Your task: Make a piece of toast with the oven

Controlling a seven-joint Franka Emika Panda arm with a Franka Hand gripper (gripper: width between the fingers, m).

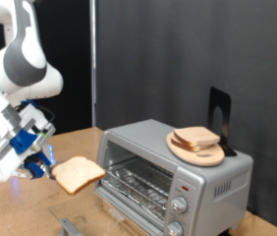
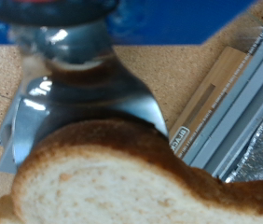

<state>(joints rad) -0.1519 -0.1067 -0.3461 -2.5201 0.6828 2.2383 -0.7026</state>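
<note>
My gripper [image 1: 50, 167] is at the exterior view's left, half open, with the piece of toast [image 1: 79, 174], a pale slice with a tan crust held roughly flat in the air. The slice points toward the oven [image 1: 173, 177], a silver toaster oven at the right with its door down and its wire rack [image 1: 138, 179] showing. The slice's edge is just short of the oven's mouth. In the wrist view the slice [image 2: 122, 182] fills the lower part below the metal tongs' tip, with the open door's edge [image 2: 229, 103] beyond.
A round wooden board [image 1: 199, 152] with other bread slices [image 1: 195, 139] sits on the oven's top beside a black stand [image 1: 220, 116]. Two knobs [image 1: 178, 206] are on the oven's front right. The table [image 1: 21, 211] is wooden. A black curtain hangs behind.
</note>
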